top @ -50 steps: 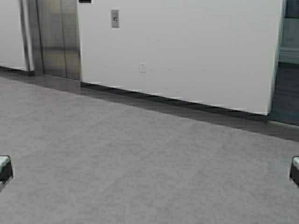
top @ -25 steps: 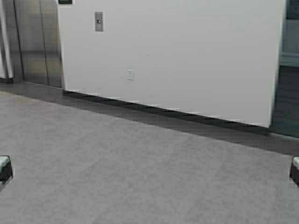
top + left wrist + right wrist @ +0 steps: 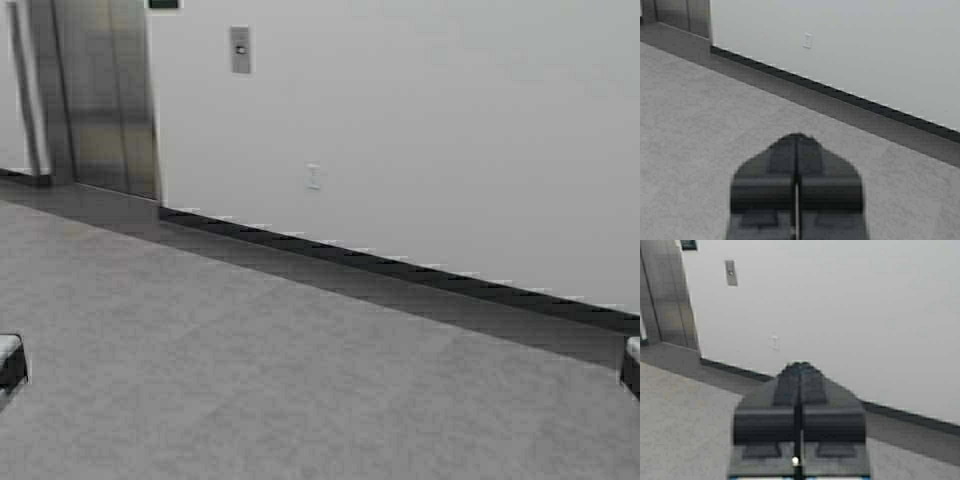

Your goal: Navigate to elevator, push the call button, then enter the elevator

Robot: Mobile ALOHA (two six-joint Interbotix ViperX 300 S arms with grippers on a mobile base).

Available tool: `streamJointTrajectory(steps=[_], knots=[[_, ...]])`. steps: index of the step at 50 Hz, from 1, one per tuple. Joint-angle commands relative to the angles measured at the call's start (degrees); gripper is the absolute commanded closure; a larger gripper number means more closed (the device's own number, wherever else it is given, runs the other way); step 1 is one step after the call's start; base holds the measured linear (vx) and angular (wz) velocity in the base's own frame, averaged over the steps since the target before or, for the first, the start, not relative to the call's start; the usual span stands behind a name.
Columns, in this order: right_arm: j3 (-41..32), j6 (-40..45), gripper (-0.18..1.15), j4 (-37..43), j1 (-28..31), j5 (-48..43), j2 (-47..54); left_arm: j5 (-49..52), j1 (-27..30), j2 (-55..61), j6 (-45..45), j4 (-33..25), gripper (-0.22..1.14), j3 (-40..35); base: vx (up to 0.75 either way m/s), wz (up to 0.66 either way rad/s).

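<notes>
Grey floor [image 3: 300, 380], white wall [image 3: 430, 130], elevator [image 3: 105, 100] far left.

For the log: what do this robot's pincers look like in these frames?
Both wrist views show the same build: the left pincer and right pincer are dark grey to black, two flat fingers tapering to a blunt tip, with a thin seam between them and a blocky crossbar behind. The right one shows a small pale dot at its base. No cables visible.

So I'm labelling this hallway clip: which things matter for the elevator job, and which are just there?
For the job:
- elevator, doors closed
- call button on the wall beside it
- left gripper and right gripper, both shut, empty

Just there:
- white outlet plate
- dark baseboard
- grey floor
</notes>
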Motion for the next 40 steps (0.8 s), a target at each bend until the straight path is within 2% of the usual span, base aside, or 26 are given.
streamJointTrajectory(steps=[1,31,40], knots=[[0.2,0.0,0.93,-0.1,0.1,-0.4,-0.7,-0.5,0.1,0.4,-0.1,0.2,0.89,-1.1,0.79,0.23],[-1.1,-0.1,0.93,-0.1,0.1,-0.7,-0.4,-0.5,0.1,-0.5,0.0,0.4,0.89,-1.1,0.74,0.07],[-1.9,-0.1,0.93,-3.6,3.0,-0.3,0.1,-0.5,0.1,-1.1,-0.1,0.4,0.89,-0.4,0.71,0.15]])
